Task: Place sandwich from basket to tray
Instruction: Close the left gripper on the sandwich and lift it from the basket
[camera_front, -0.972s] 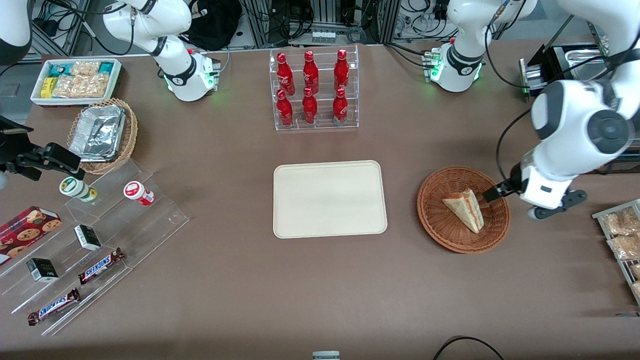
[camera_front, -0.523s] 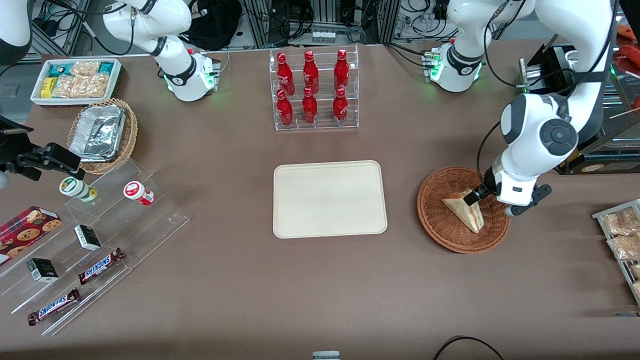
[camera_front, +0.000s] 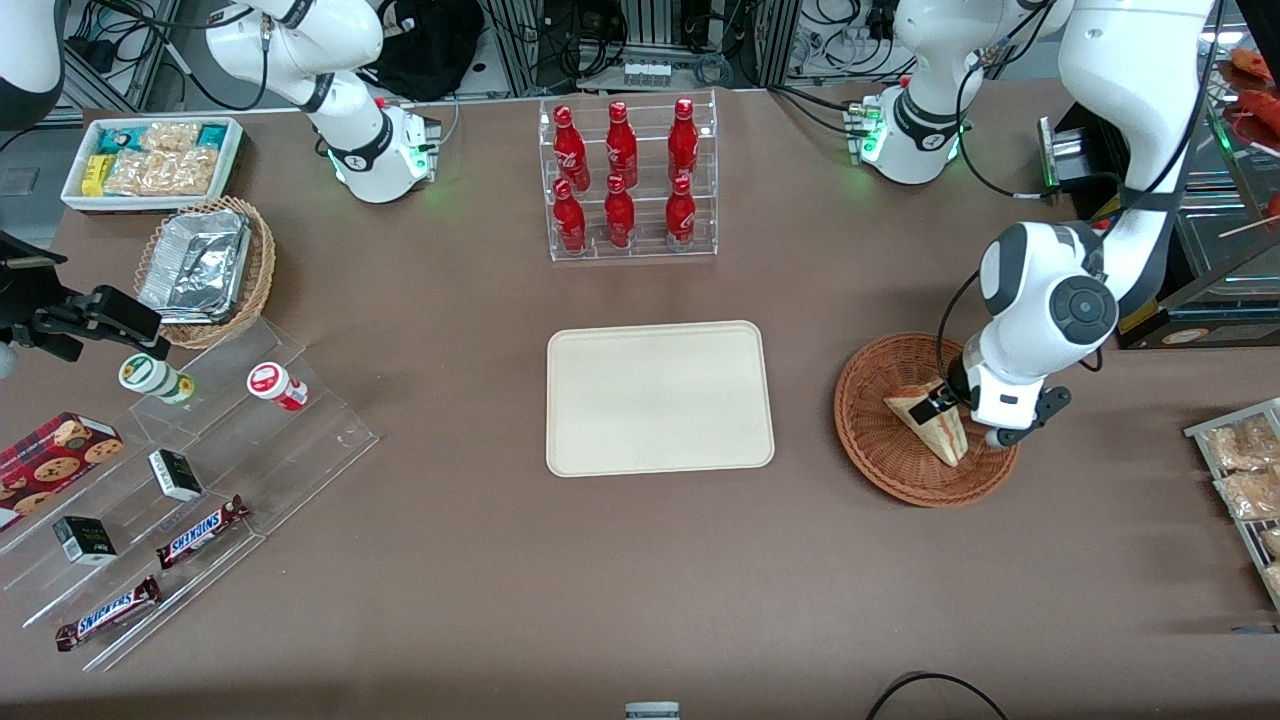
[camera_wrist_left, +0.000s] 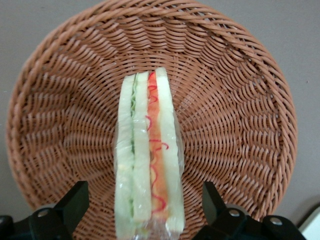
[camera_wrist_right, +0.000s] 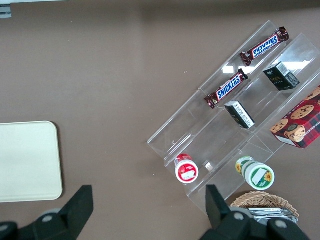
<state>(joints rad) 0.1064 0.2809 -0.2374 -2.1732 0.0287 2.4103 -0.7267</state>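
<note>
The sandwich (camera_front: 927, 424) (camera_wrist_left: 148, 160) is a wrapped triangular wedge of pale bread with a red-orange and green filling stripe, lying in the round reddish-brown wicker basket (camera_front: 880, 440) (camera_wrist_left: 235, 115). My gripper (camera_front: 944, 402) (camera_wrist_left: 145, 207) hangs just above the sandwich's broad end, open, with one dark finger (camera_wrist_left: 74, 202) on each side of the wedge and a gap to the bread on both sides. The cream rectangular tray (camera_front: 659, 398) (camera_wrist_right: 27, 161) lies flat at the table's middle, beside the basket toward the parked arm's end.
A clear rack of red bottles (camera_front: 625, 180) stands farther from the front camera than the tray. A clear stepped display with candy bars and small jars (camera_front: 180, 480) sits toward the parked arm's end. A wire tray of snack packets (camera_front: 1245, 480) lies at the working arm's end.
My gripper has moved from beside the basket's rim to over the sandwich and come lower. The sandwich and basket have not moved.
</note>
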